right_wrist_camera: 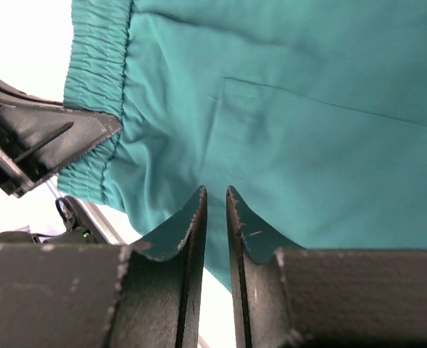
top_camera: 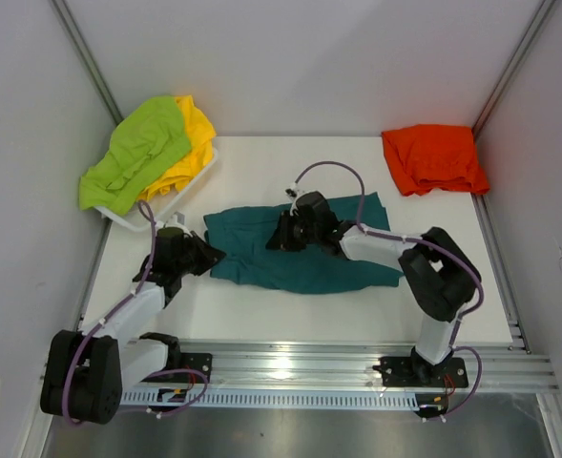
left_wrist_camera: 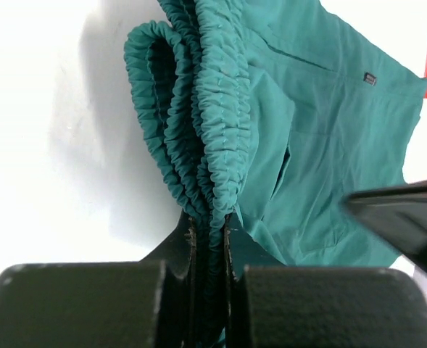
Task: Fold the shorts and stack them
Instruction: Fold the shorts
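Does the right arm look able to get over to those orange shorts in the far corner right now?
Probably yes. The orange shorts lie in the open on the right arm's own side, and nothing stands between them and the right gripper, now over the teal shorts.

Teal shorts [top_camera: 309, 267]: soft matt cloth, smooth on the leg, tightly puckered along the waistband [left_wrist_camera: 199, 109]. My fingers [right_wrist_camera: 173, 232] are matt black plastic, edges scuffed grey. Table [top_camera: 261, 172] smooth white; rail [top_camera: 338, 363] brushed metal.
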You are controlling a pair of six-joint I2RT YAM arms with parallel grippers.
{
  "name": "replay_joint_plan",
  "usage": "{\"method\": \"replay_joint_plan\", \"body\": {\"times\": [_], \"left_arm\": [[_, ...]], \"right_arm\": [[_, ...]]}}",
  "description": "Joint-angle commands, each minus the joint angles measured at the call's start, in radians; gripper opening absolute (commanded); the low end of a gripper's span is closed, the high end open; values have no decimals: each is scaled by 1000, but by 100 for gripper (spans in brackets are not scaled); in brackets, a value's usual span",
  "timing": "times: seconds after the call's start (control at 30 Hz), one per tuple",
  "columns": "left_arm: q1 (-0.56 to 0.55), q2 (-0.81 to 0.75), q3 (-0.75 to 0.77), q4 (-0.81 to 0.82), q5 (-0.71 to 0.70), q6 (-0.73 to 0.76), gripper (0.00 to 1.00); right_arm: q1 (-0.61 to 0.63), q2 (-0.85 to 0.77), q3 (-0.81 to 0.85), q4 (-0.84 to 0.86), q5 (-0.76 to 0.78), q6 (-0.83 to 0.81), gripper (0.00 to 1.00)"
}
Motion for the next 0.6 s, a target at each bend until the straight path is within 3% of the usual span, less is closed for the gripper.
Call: {"method": "replay_joint_plan", "body": {"times": [0.0,0.37,0.57], "left_arm": [[0,-36,110,-221,-53,94,0],[0,-115,301,-493,-145,164,0],[-2,-108,398,-597,-152,209,0]], "right_arm": [[-24,-88,-64,-102,81,-67,19],[-22,-174,-311,-63,196,-28,7],[68,-76,-310,-4,227,16,3]]}}
